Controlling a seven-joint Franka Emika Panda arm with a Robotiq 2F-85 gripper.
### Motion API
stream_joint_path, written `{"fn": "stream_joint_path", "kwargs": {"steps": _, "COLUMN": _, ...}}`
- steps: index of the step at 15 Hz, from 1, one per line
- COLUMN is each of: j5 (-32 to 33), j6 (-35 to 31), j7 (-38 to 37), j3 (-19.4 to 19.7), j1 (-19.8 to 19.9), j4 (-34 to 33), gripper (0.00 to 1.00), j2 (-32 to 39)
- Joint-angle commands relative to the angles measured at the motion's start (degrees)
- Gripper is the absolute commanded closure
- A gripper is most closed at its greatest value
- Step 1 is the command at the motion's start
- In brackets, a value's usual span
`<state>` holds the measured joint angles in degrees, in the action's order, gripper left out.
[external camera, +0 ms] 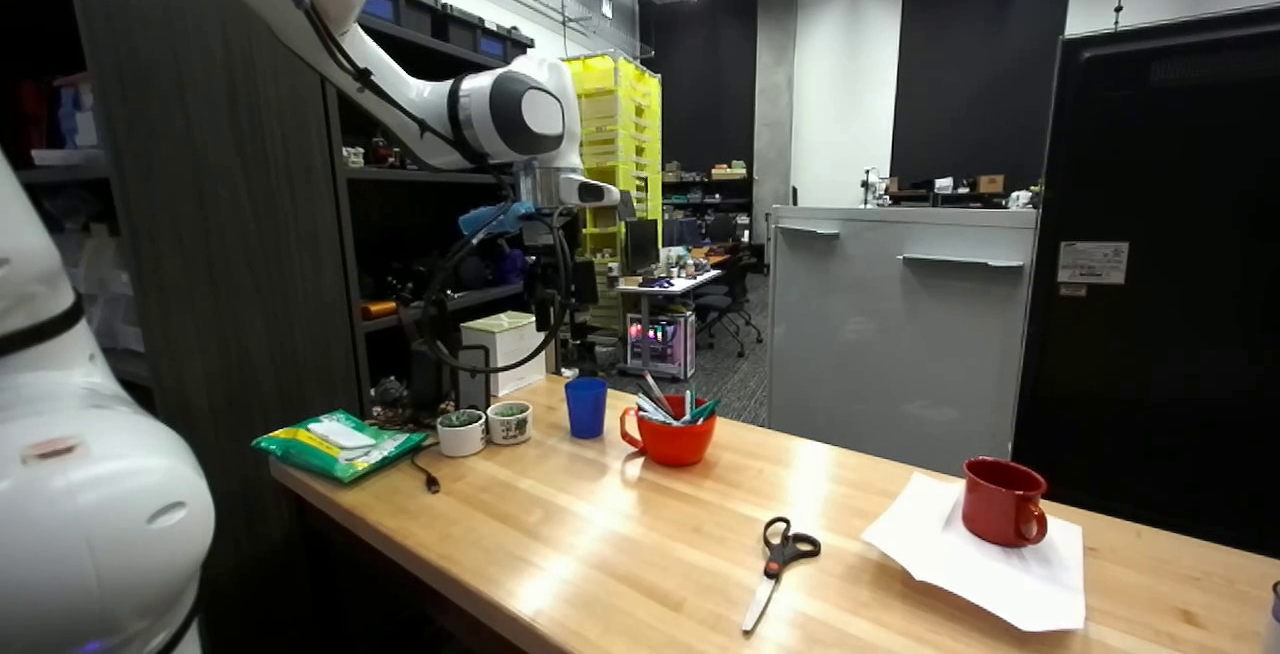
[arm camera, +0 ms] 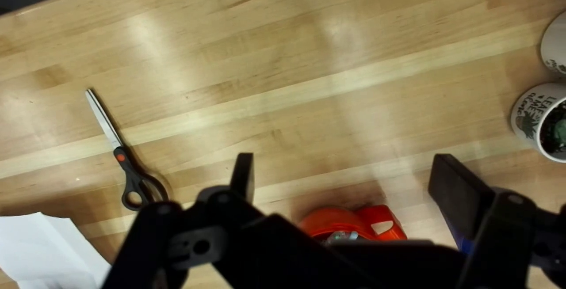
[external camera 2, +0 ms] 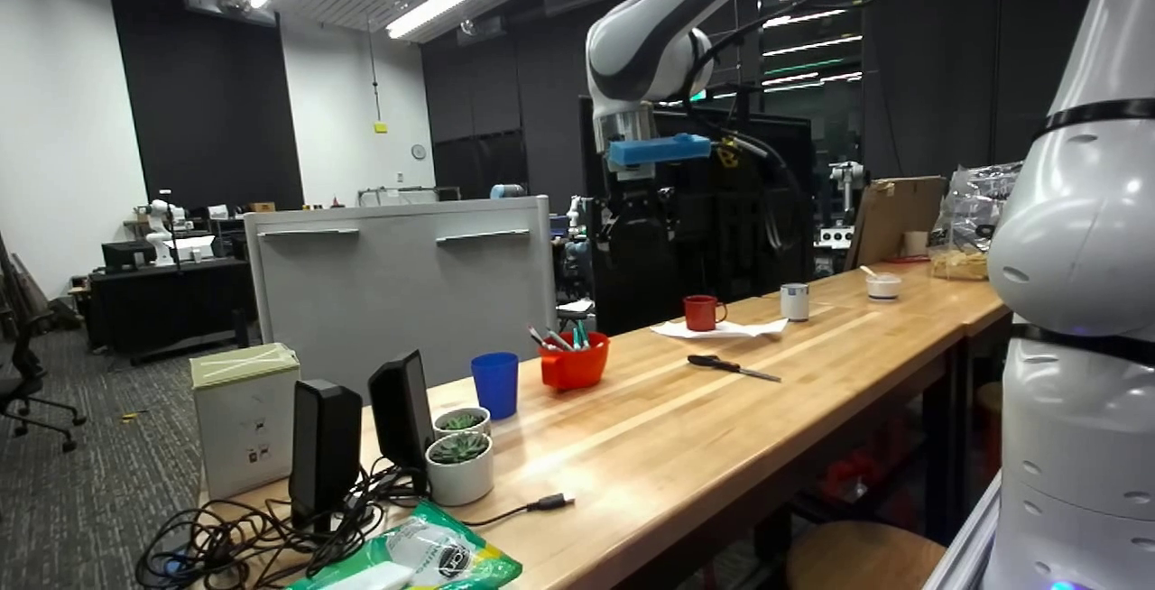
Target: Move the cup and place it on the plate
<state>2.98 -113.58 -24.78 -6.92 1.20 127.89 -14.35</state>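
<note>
The cup, a wide, low orange-red vessel with a handle, stands upright on the wooden table and holds several pens. It shows in both exterior views (external camera: 677,442) (external camera 2: 575,368). In the wrist view the cup (arm camera: 332,219) is partly hidden behind the gripper body. The plate, a flat white angular sheet, lies further along the table (external camera: 1020,589) (external camera 2: 672,331); its corner shows in the wrist view (arm camera: 44,247). A taller dark red mug (external camera: 1003,501) (external camera 2: 700,313) stands on it. My gripper (arm camera: 342,165) is open and empty, high above the table (external camera 2: 636,238).
A blue cup (external camera: 586,407) stands beside the cup. Black-handled scissors (external camera: 775,566) lie between the cup and the plate. Two small potted plants (external camera 2: 460,468), black speakers (external camera 2: 325,455) and a green packet (external camera: 340,444) are at one table end. A white mug (external camera 2: 794,301) stands beyond the plate.
</note>
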Motion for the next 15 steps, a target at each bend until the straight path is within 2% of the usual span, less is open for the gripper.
{"fn": "stream_joint_path", "kwargs": {"steps": 1, "j5": 0.1, "j6": 0.1, "j7": -0.1, "j3": 0.5, "j1": -0.5, "j4": -0.1, "gripper": 0.0, "j2": 0.0}}
{"fn": "stream_joint_path", "kwargs": {"steps": 6, "j5": 2.2, "j6": 0.0, "j7": 0.2, "j3": 0.9, "j1": 0.1, "j4": -1.4, "gripper": 0.0, "j2": 2.1}}
{"fn": "stream_joint_path", "kwargs": {"steps": 10, "j5": 5.8, "j6": -0.1, "j7": 4.0, "j3": 2.1, "j1": 0.1, "j4": -3.1, "gripper": 0.0, "j2": 5.3}}
{"fn": "stream_joint_path", "kwargs": {"steps": 15, "j5": 7.4, "j6": -4.2, "j7": 9.0, "j3": 4.2, "j1": 0.2, "j4": -5.2, "gripper": 0.0, "j2": 9.9}}
